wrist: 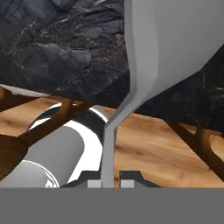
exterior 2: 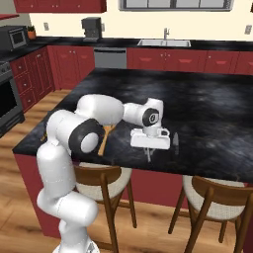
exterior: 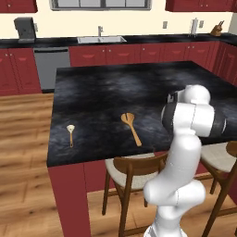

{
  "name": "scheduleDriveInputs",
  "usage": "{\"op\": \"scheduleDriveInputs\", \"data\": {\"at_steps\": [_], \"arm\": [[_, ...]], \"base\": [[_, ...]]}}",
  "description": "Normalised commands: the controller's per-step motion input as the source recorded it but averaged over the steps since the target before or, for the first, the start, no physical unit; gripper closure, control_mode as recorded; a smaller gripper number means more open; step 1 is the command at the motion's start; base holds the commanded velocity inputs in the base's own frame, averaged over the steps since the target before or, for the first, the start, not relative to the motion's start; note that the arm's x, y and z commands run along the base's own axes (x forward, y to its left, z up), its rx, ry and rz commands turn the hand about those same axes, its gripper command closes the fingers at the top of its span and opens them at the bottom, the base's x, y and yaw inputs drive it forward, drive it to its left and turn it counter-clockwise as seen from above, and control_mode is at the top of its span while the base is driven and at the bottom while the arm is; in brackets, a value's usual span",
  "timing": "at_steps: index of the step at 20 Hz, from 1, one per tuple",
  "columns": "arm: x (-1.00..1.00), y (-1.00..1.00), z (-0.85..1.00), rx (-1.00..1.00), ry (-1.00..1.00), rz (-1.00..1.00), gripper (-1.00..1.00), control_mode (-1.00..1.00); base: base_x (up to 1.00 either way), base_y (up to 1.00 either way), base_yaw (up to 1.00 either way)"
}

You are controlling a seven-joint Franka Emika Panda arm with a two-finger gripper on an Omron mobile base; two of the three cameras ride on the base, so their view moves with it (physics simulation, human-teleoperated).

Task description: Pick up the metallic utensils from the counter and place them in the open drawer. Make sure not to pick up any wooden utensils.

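You have the jaws pinching one silvery metal spoon (wrist: 144, 65) just above the bench (exterior 2: 207, 113) near its front edge, with the darker metal piece (exterior 2: 176, 142) lying at its 3 o'clock, so both metallic utensils remain to reach the drawer.

Grey metal spoon (wrist: 131, 87) (handle clamped, bowl up) above the counter's (exterior 2: 207, 108) near edge, dark utensil (exterior 2: 176, 142) lying beside, wooden spoons (exterior: 131, 127) along the near edge.

A cream wall (exterior: 139, 21) backed dark red cabinets (exterior: 120, 53) and a steel sink (exterior: 101, 39) at the far side; wooden stools (exterior: 134, 171) stood near on plank flooring (exterior: 23, 152).
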Motion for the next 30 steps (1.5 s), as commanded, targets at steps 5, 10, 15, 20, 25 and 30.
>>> {"op": "scheduleDriveInputs", "data": {"at_steps": [5,10,15,20,25,30], "arm": [[-0.88,0.38,0.84,0.00,-0.03,0.00,1.00,-1.00],[-0.90,0.24,0.79,0.00,-0.01,0.07,1.00,-1.00],[-0.96,0.24,0.73,0.00,-0.09,0.13,1.00,-1.00],[-0.87,0.28,0.60,0.00,-0.24,0.15,1.00,-1.00],[-0.83,0.26,0.59,0.00,-0.18,0.15,1.00,-1.00],[-0.95,0.32,0.56,0.00,-0.11,0.16,1.00,-1.00]], "base": [[0.00,0.00,0.00],[0.00,0.00,0.00],[0.00,0.00,0.00],[0.00,0.00,0.00],[0.00,0.00,0.00],[0.00,0.00,0.00]]}}
